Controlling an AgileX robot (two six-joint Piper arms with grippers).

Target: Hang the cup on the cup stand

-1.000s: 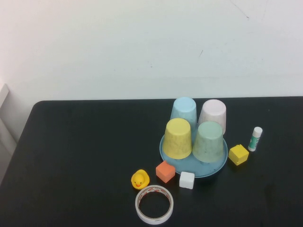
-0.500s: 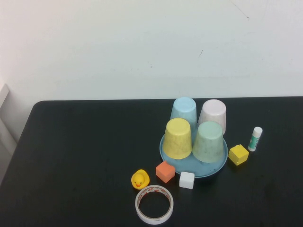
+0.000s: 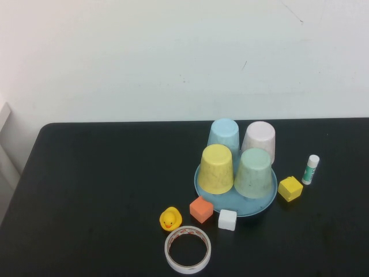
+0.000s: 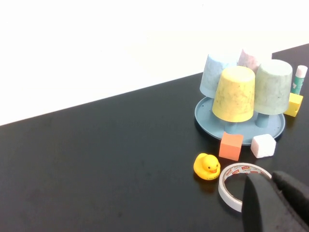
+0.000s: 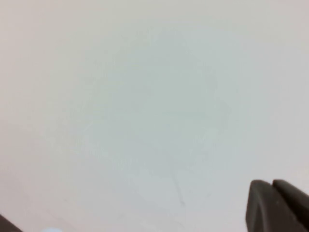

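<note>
- Sitting upside down on the cup stand [image 3: 256, 209], the mint-green cup [image 3: 253, 173] is at the stand's front right, next to the yellow cup [image 3: 217, 168]; light blue cup [image 3: 223, 136] and pinkish-white cup [image 3: 259, 140] are behind them.
- Task looks done already, judging by how the cup sits: mouth down, long axis upright, raised off the tray in the left wrist view [image 4: 273, 87].
- Neither arm shows in the high view.
- Left gripper [image 4: 273, 200]: only dark finger ends show at the edge of its own cam, close together w/ a thin slit between, nothing held. It's well above the table, w/ the tape roll [image 4: 241, 185] just ahead; the cup lies further ahead, beyond roll and blocks.
- Right gripper [image 5: 275, 205]: same look, fingers nearly together, holding nothing; its cam faces the pale wall, so it's aimed away from the stand.
- Left arm is prob the better placed, as it faces the stand.
- Clutter near the stand: rubber duck [image 3: 170, 219], orange block [image 3: 201, 209], white block [image 3: 228, 220], yellow block [image 3: 290, 188], glue stick [image 3: 311, 169].
</note>
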